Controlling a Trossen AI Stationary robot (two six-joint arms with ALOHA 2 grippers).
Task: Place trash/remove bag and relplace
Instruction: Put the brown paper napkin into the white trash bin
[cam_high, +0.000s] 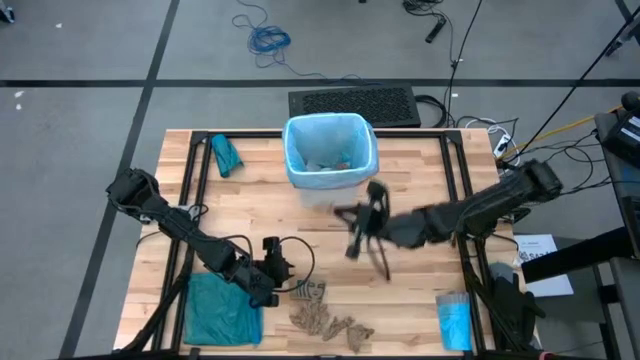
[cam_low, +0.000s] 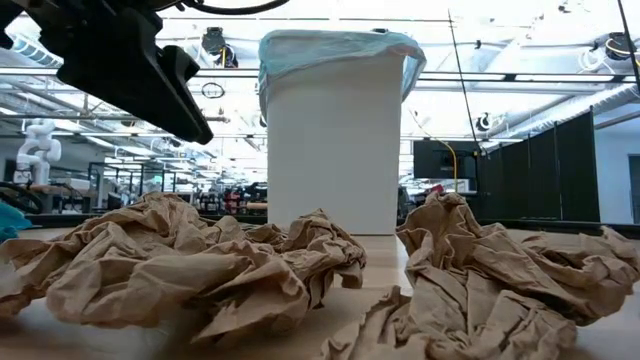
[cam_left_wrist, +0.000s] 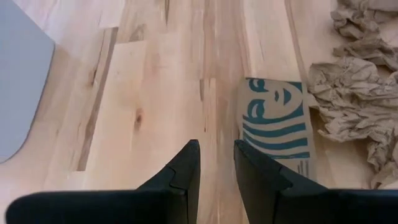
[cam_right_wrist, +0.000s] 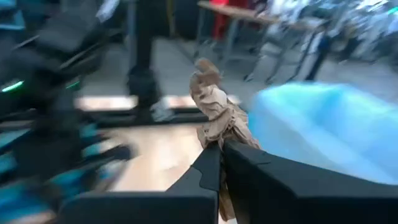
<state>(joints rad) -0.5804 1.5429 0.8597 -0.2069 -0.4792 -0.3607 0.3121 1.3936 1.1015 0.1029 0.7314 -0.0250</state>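
The trash-loading step is in hand. The right gripper (cam_right_wrist: 219, 152), clenched on a brown paper scrap (cam_right_wrist: 214, 106), hangs in front of the white bin (cam_high: 328, 172) with its blue bag (cam_high: 296, 150). More scraps (cam_high: 325, 320) lie well in front of the bin, beside the left gripper (cam_left_wrist: 216, 165), slightly parted and holding nothing. Next, I judge, the scrap must be carried over the bin's mouth and released.

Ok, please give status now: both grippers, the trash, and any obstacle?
Right gripper shut on paper scrap, near the lined bin. Left gripper slightly apart, empty, over table. More scraps remain. No obstacle seen.
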